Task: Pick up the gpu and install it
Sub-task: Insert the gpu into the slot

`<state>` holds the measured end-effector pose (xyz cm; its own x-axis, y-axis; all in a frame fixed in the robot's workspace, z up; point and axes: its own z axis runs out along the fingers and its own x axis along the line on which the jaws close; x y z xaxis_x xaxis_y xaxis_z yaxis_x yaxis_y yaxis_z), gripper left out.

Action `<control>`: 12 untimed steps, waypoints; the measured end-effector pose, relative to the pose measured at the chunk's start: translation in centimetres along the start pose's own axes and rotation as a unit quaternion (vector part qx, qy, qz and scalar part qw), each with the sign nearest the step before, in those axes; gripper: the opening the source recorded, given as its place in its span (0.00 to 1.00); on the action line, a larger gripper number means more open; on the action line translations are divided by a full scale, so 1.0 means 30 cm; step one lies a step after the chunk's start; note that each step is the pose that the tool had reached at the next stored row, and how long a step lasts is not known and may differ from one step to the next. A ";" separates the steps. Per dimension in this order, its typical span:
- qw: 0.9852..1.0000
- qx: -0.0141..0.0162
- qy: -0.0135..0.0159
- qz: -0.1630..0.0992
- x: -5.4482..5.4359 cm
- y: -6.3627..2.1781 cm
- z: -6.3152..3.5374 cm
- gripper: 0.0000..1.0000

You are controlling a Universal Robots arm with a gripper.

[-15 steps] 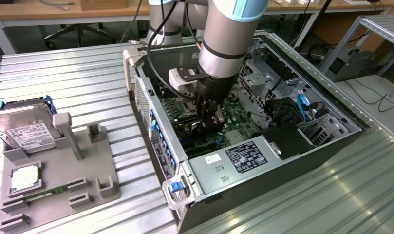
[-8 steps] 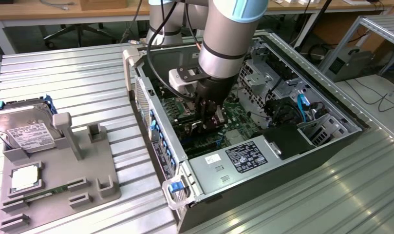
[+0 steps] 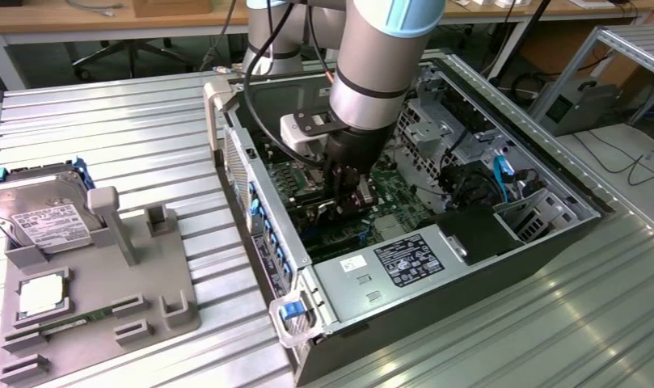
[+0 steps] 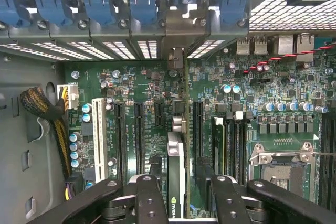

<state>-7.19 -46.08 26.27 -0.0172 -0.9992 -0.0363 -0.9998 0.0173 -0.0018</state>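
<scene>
One card (image 4: 176, 182) between our parted gripper (image 4: 181, 195) fingers, upright on the motherboard (image 4: 262, 93), NVIDIA logo legible up close.

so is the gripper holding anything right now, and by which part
No, nothing yet. The gripper straddles the upper edge of the gpu, which stands upright in a motherboard slot.

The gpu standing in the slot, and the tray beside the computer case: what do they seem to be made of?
The gpu: apparently a dark circuit board, seen edge-on, with a bare grey metal end bracket. The tray: probably matte grey plastic, judging by its uniform dull surface and moulded posts; it could be 3D-printed.
</scene>
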 end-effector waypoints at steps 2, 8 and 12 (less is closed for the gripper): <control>1.000 0.000 0.000 0.000 0.000 0.000 0.000 0.40; 1.000 0.000 0.000 0.000 -0.003 0.009 0.012 0.27; 1.000 0.001 0.000 0.000 -0.002 0.021 0.019 0.27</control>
<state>-7.80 -45.99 25.72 -0.0171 -0.9992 -0.0364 -0.9998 0.0173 -0.0035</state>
